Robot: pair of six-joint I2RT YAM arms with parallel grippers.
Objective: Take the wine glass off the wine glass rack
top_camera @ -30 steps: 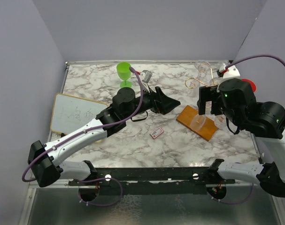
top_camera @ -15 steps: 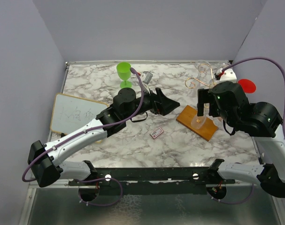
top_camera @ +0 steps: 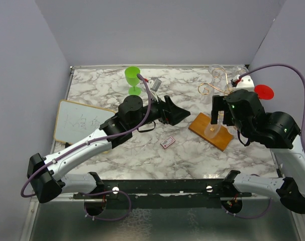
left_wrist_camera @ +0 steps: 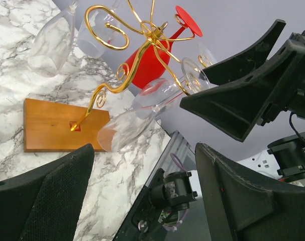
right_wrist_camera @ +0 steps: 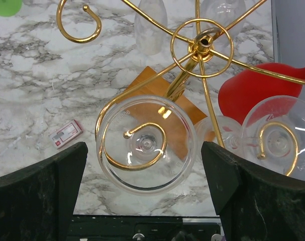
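Note:
The wine glass rack (top_camera: 212,89) is gold wire on a brown wooden base (top_camera: 220,139), at the right of the marble table. Several glasses hang upside down from its curled arms. The nearest clear wine glass (right_wrist_camera: 145,143) hangs with its foot in a gold curl, its bowl over the base (top_camera: 212,129). My right gripper (right_wrist_camera: 144,150) hovers above this glass, open, one finger on each side of the foot and not touching it. My left gripper (top_camera: 185,114) stands open left of the rack, pointing at it, with nothing between its fingers (left_wrist_camera: 144,160).
A red glass (right_wrist_camera: 247,93) and other clear glasses (left_wrist_camera: 52,40) hang on the rack's far and right arms. A green goblet (top_camera: 132,79) stands at the back. A whiteboard (top_camera: 79,122) lies at the left, a small card (top_camera: 167,142) near the middle.
My right gripper has shifted slightly left and down over the rack. The left gripper has barely moved. Both stay open.

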